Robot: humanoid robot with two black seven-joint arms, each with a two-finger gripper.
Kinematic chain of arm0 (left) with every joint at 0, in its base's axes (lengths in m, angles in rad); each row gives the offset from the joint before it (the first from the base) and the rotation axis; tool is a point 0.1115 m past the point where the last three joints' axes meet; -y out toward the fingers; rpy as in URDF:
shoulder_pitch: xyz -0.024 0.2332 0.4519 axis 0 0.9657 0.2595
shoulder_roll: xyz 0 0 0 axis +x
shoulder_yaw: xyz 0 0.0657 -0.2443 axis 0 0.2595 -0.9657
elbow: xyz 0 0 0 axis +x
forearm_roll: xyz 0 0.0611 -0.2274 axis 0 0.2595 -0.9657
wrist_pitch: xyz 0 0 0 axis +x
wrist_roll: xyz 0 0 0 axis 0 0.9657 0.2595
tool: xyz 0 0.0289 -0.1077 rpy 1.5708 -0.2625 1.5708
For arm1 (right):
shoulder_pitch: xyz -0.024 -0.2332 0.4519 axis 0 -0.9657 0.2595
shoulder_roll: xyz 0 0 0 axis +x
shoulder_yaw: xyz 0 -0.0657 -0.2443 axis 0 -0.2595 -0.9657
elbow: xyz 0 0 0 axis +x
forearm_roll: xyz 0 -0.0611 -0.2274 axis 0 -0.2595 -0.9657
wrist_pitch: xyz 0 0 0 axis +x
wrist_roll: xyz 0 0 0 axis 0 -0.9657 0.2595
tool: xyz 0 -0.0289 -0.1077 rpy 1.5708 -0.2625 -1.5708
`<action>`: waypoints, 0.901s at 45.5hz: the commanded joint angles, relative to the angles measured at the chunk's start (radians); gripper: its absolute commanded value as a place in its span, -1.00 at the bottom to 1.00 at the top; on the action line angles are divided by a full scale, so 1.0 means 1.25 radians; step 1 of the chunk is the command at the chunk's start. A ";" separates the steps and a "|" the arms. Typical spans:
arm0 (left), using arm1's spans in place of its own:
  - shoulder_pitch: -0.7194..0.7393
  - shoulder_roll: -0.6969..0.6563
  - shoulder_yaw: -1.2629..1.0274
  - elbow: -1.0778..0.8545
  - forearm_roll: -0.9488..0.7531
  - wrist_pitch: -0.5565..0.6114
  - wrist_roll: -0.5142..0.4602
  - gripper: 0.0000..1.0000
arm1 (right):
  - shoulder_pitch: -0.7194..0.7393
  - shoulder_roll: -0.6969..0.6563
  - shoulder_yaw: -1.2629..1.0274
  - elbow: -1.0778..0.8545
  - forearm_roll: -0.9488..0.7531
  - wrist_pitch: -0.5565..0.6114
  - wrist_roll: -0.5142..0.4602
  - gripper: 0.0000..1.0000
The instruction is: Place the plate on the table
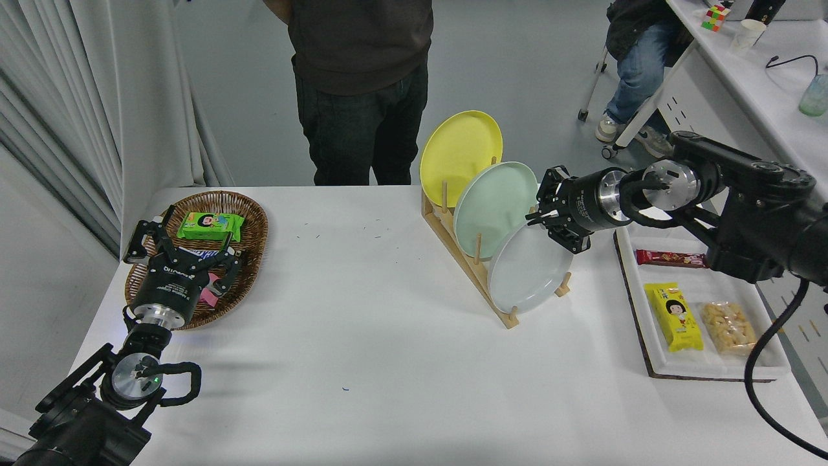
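Note:
The pale grey plate (525, 275) leans in the front slot of a wooden rack (482, 285) on the white table (362, 336), still resting in the rack. My right gripper (548, 226) reaches in from the right and is at the plate's upper right rim, its fingers closed over the edge. A mint-green plate (491, 204) and a yellow plate (458, 152) stand in the slots behind it. My left gripper (184, 255) is parked open at the lower left, over a wicker basket.
The wicker basket (249, 213) with snack packs sits at the left. A white tray (653, 349) with snacks lies at the right edge, under my right arm. A person (359, 84) stands at the far side, another sits at the top right.

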 commanded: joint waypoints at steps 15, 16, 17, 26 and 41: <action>0.000 0.000 0.000 0.000 0.000 0.000 0.000 0.96 | 0.015 0.000 -0.006 -0.005 0.004 0.000 0.000 -1.00; 0.000 0.000 0.000 0.000 0.000 0.000 0.000 0.96 | 0.015 0.000 -0.006 -0.005 0.004 0.000 0.000 -1.00; 0.000 0.000 0.000 0.000 0.000 0.000 0.000 0.96 | 0.015 0.000 -0.006 -0.005 0.004 0.000 0.000 -1.00; 0.000 0.000 0.000 0.000 0.000 0.000 0.000 0.96 | 0.015 0.000 -0.006 -0.002 0.004 0.001 0.001 -1.00; 0.001 0.000 0.000 0.000 0.000 0.000 0.000 0.96 | 0.018 0.000 -0.005 -0.004 0.005 0.001 0.000 -1.00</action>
